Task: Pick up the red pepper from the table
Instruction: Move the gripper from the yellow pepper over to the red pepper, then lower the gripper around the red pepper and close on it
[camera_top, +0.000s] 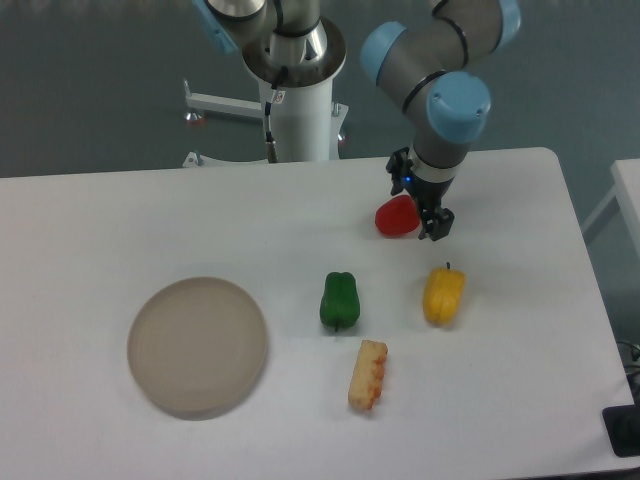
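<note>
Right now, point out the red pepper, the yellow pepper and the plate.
red pepper (395, 218), fixed camera, on its glossy left side, clear of the hand.
yellow pepper (443, 295), fixed camera, on the middle of its body.
plate (197, 346), fixed camera, on its bare middle.

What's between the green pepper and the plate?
Nothing: the camera view shows only bare table between the green pepper and the plate.
</note>
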